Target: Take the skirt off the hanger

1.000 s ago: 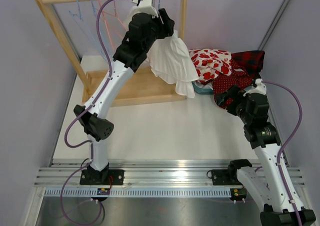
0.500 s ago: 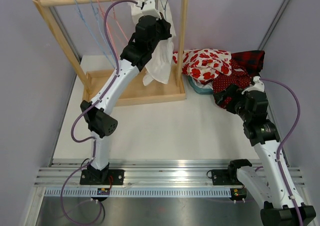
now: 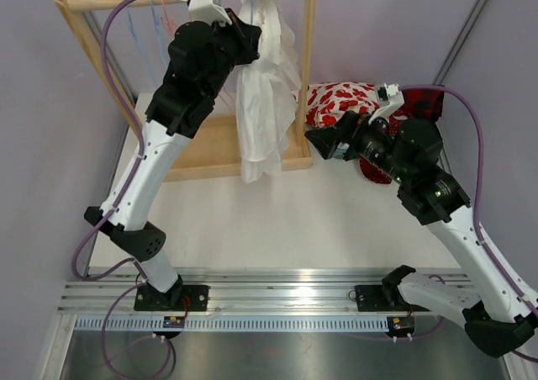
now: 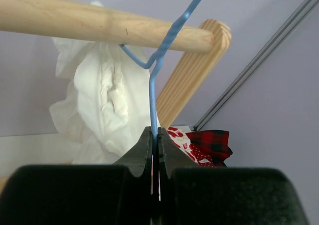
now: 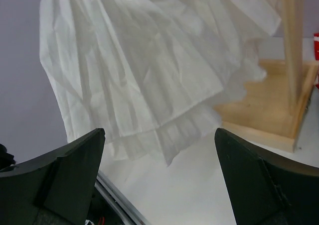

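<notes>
Lavender walls [image 3: 42, 161] enclose a white table [image 3: 277, 220]; a wooden rack [image 3: 309, 69] stands at the table's 11 o'clock in the overhead view. We find the skirt [image 3: 262, 94] hanging from a blue wire hanger [image 4: 153, 98], whose hook sits over the rack's top rail [image 4: 94, 22] near the 3 o'clock end.

Left gripper [image 4: 154, 135]: fingers pressed together on the hanger's wire stem, just below the twist. It pins the hanger and does not touch the cloth.

Right gripper [image 5: 158, 138]: fingers spread wide, holding nothing. In the right wrist view the cloth fills the field beyond both fingers, apart from them.

Governing relation: from the right gripper, the skirt lies at 9 o'clock in the overhead view, near but not touching. The skirt's long axis runs straight down from the rail toward the rack's base board [image 3: 218, 149], with the hem at the hanger's 6 o'clock. The right gripper is the only free effector and the nearer one to the lower cloth. We therefore judge that it makes the pull while the left braces the hanger.

Appearance: white, thin, pleated and crumpled, two-tiered at the hem, bunched at the top. We expect it to be limp when seized. Its fastening to the hanger is not visible. A pile of red printed clothes [image 3: 340, 102] lies at the right gripper's 12 o'clock.
</notes>
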Tool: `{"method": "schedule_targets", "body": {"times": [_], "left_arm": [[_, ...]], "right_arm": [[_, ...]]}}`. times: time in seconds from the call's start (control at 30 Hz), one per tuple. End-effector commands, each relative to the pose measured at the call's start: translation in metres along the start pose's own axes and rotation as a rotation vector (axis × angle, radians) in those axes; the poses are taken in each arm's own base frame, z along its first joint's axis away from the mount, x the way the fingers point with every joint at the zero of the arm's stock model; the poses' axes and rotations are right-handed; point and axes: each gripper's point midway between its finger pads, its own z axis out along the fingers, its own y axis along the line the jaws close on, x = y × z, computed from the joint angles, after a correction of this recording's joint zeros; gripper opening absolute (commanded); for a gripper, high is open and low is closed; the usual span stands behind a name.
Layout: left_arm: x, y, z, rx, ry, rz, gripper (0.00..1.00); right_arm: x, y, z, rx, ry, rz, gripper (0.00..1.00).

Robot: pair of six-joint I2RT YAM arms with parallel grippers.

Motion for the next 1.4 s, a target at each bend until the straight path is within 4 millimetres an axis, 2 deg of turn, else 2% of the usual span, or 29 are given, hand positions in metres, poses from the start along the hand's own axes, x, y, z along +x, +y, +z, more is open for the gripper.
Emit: {"method": "schedule_targets", "body": {"times": [0.0,0.03,0.13,0.17,0.23,0.33,0.37,0.43,0.47,0.53,0.6,0.63,0.67,0.7,0.73,0.8,0.97,1.0,1.07,1.13,1.17,1.23,1.27,1.33,1.37], "left_arm": [[-0.043,-0.02,-0.02,0.073,-0.119,-0.049,0.0],[-0.037,-0.019,-0.021,0.071,-0.106,-0.049,0.0],[-0.039,-0.021,-0.028,0.08,-0.109,-0.069,0.0],[-0.036,-0.02,-0.03,0.08,-0.104,-0.071,0.0],[-0.036,-0.021,-0.031,0.081,-0.1,-0.073,0.0],[-0.034,-0.022,-0.031,0.084,-0.092,-0.078,0.0],[-0.034,-0.022,-0.032,0.085,-0.088,-0.08,0.0],[-0.033,-0.024,-0.033,0.094,-0.081,-0.087,0.0],[-0.035,-0.025,-0.035,0.099,-0.081,-0.089,0.0],[-0.034,-0.028,-0.037,0.111,-0.074,-0.095,0.0],[-0.038,-0.03,-0.041,0.124,-0.076,-0.097,0.0],[-0.042,-0.031,-0.045,0.128,-0.081,-0.099,0.0],[-0.042,-0.032,-0.047,0.134,-0.079,-0.099,0.0],[-0.043,-0.032,-0.049,0.138,-0.079,-0.099,0.0],[-0.047,-0.032,-0.052,0.14,-0.087,-0.1,0.0],[-0.049,-0.033,-0.055,0.143,-0.09,-0.101,0.0],[-0.054,-0.031,-0.06,0.14,-0.112,-0.098,0.0],[-0.055,-0.03,-0.06,0.132,-0.116,-0.096,0.0],[-0.055,-0.028,-0.06,0.126,-0.124,-0.082,0.0],[-0.059,-0.025,-0.059,0.113,-0.139,-0.06,0.0],[-0.064,-0.026,-0.058,0.112,-0.151,-0.055,0.0],[-0.068,-0.021,-0.057,0.098,-0.159,-0.038,0.0],[-0.072,-0.018,-0.055,0.09,-0.164,-0.032,0.0],[-0.078,-0.016,-0.054,0.085,-0.176,-0.026,0.0],[-0.08,-0.014,-0.053,0.077,-0.183,-0.021,0.0]], "right_arm": [[-0.031,0.041,0.012,-0.062,-0.078,-0.059,1.0],[-0.032,0.059,0.019,-0.095,-0.071,-0.072,1.0],[-0.037,0.083,0.036,-0.103,-0.078,-0.092,1.0],[-0.03,0.099,0.038,-0.132,-0.06,-0.094,0.99],[-0.027,0.114,0.051,-0.134,-0.054,-0.1,0.99],[-0.012,0.142,0.064,-0.158,-0.03,-0.112,1.0],[-0.004,0.153,0.065,-0.167,-0.017,-0.115,0.97],[0.005,0.159,0.075,-0.158,-0.007,-0.121,0.88],[0.009,0.158,0.078,-0.143,-0.004,-0.12,0.67],[0.02,0.155,0.086,-0.116,0.013,-0.107,0.53],[0.032,0.147,0.092,-0.08,0.03,-0.114,0.48],[0.034,0.143,0.094,-0.065,0.029,-0.114,0.41],[0.035,0.14,0.095,-0.051,0.025,-0.114,0.33],[0.041,0.136,0.096,-0.04,0.034,-0.116,0.12],[0.043,0.135,0.097,-0.035,0.035,-0.115,0.01],[0.049,0.13,0.096,-0.026,0.039,-0.116,0.0],[0.066,0.135,0.084,-0.026,0.04,-0.13,0.0],[0.081,0.133,0.081,-0.024,0.063,-0.146,0.0],[0.093,0.141,0.066,-0.032,0.07,-0.163,0.0],[0.119,0.135,0.054,-0.021,0.11,-0.181,0.0],[0.142,0.134,0.041,-0.012,0.142,-0.191,0.0],[0.162,0.13,0.029,0.005,0.169,-0.186,0.0],[0.181,0.126,0.017,0.017,0.192,-0.177,0.0],[0.197,0.125,0.005,0.023,0.212,-0.166,0.0],[0.208,0.116,-0.001,0.052,0.222,-0.183,0.0]]}}
